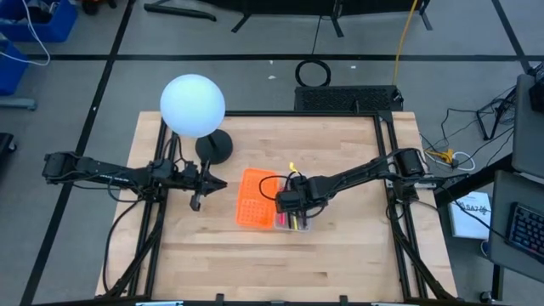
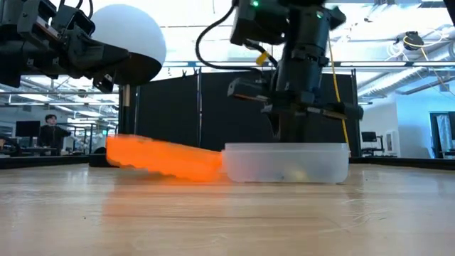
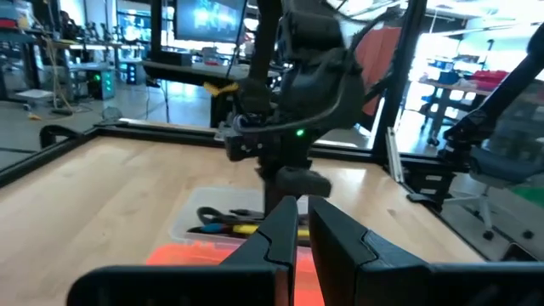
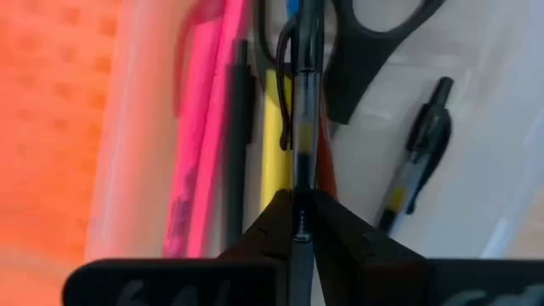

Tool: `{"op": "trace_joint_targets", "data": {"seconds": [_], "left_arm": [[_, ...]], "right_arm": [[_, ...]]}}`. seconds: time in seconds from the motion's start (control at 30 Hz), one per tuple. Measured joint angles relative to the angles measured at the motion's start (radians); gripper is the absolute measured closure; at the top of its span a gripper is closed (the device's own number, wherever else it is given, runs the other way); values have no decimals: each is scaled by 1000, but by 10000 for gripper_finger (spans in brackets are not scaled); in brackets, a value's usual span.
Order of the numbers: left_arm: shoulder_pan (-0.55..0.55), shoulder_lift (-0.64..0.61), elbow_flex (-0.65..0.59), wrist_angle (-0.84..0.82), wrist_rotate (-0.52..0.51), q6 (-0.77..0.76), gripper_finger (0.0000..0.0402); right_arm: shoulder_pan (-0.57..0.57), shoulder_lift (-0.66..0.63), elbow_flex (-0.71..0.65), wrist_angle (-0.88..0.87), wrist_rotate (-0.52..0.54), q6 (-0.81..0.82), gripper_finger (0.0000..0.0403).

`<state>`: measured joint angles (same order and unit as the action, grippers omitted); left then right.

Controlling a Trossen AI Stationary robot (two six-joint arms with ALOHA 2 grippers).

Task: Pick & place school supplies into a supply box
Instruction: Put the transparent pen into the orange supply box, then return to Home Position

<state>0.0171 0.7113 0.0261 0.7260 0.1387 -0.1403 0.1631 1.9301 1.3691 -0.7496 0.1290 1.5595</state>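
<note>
Your right gripper [image 4: 299, 223] has its fingers pinched narrow on a thin clear-barrelled black pen [image 4: 304, 102], whose long axis runs straight ahead of the fingers, parallel to the supplies already lying in the clear tray [image 4: 476, 153]. In the high view that gripper [image 1: 291, 204] sits at centre frame, directly over the tray half of the supply box [image 1: 293, 223], with the orange perforated half [image 1: 256, 208] just to its left. Below the held pen you can see a pink pen [image 4: 200, 127], a yellow pencil [image 4: 274, 144], the black scissors [image 4: 382, 51] and another black pen [image 4: 416, 144] resting in the tray. So the pen is probably ready to let go; the drop is straight down, along the tray's length.

Your left gripper [image 1: 197, 201] waits left of the box above the tabletop [image 1: 340, 263], fingers [image 3: 276, 234] narrow and holding nothing; the right arm is far nearer.

No brand or writing is readable anywhere.
</note>
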Motion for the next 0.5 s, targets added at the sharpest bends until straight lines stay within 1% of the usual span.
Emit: {"op": "trace_joint_targets", "data": {"seconds": [0.07, 0.2, 0.4, 0.5], "left_arm": [[0, 0, 0, 0, 7, -4, 366], [0, 0, 0, 8, 9, 15, 366], [0, 0, 0, 2, 9, 30, 366], [0, 0, 0, 2, 10, 30, 366]], "right_arm": [[0, -5, -50, 84, -12, 3, 376], [0, -12, -126, 200, -22, 0, 335], [2, -37, -138, 207, -19, -71, 279], [3, -71, -142, 191, 33, -108, 262]]}}
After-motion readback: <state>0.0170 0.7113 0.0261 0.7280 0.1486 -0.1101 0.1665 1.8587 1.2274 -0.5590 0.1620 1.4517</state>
